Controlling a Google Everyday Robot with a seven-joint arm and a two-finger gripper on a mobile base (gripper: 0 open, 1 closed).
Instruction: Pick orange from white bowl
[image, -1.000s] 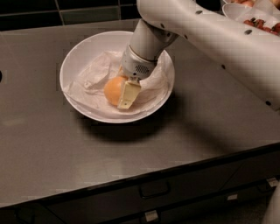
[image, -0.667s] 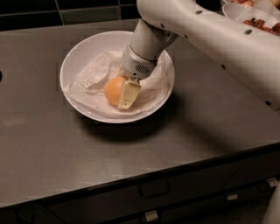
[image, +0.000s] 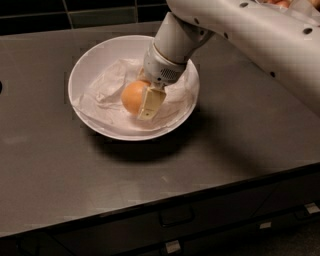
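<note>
Where the dark grey countertop (image: 240, 135) runs across the view, the following items are recorded. Item one: the white bowl (image: 92, 57), wide, shallow and glossy, standing upright on the countertop toward its rear left and casting a shadow on the surface in front of it. Item two: crumpled white paper (image: 102, 92) lining the inside of the bowl, its creased edges reaching up the wall on the left and right. Item three: the orange (image: 130, 97), round, smooth, pale orange-yellow, at about the middle of the bowl over the paper; whether its underside touches the paper cannot be told. Item four: the gripper (image: 144, 102), lowered into the bowl from the upper right and clasped on the orange. One cream-coloured finger (image: 151, 102) lies flat against the near right flank of the fruit, tip pointing down toward the paper, while the opposite finger is hidden behind the fruit. Item five: the wrist (image: 167, 55), a pale cylinder with a grilled band at its lower end, tilted down and to the left over the bowl's right half. Item six: the arm (image: 250, 30), white and thick, with small dark screw holes, running from the wrist to the upper right edge of the view. Item seven: drawer fronts (image: 225, 210) below the countertop's front edge, dark, with one recessed handle (image: 176, 217) and small pale tags. Item eight: dark wall tiles (image: 100, 12) behind the countertop.
</note>
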